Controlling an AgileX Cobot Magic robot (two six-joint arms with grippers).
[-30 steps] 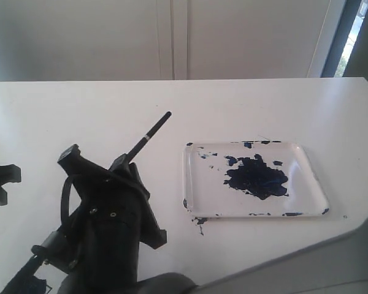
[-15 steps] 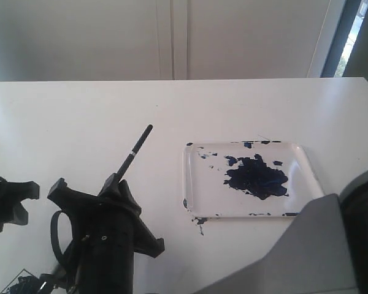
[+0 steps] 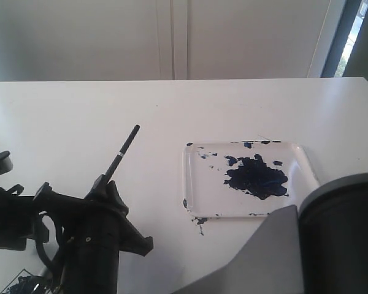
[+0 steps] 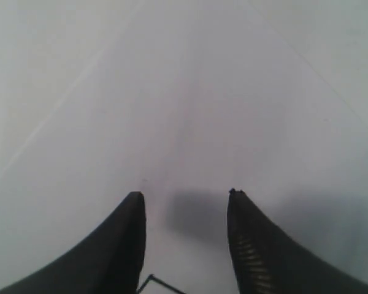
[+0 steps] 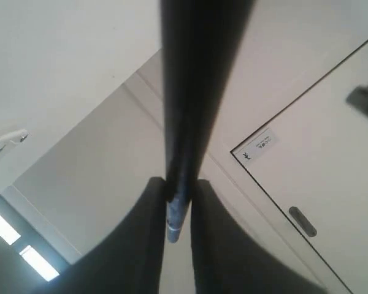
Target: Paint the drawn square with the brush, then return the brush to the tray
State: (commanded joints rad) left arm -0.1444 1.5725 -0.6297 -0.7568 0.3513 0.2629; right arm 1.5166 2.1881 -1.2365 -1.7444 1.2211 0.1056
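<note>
My right gripper (image 3: 105, 184) reaches across to the lower left of the exterior view, shut on the brush (image 3: 124, 150). The handle with its pale ring sticks up and away; the painted tip is hidden below the arm. In the right wrist view the brush (image 5: 190, 92) runs between the closed fingers of that gripper (image 5: 178, 184). The drawn square (image 3: 18, 285), daubed dark blue, peeks out at the bottom left corner. My left gripper (image 3: 6, 177) sits at the left edge; the left wrist view shows it (image 4: 185, 196) open over white paper, empty. The tray (image 3: 313, 177) lies to the right.
A dark blue paint blotch (image 3: 256, 177) covers the tray's middle, with specks along its rim and on the table by its near left corner. The right arm's bulky grey link (image 3: 306, 251) fills the bottom right. A white wall stands behind the table.
The right gripper and brush have shifted left and lower in the exterior view. The left gripper has come further into view from the left. The right arm's grey link looms larger at bottom right.
</note>
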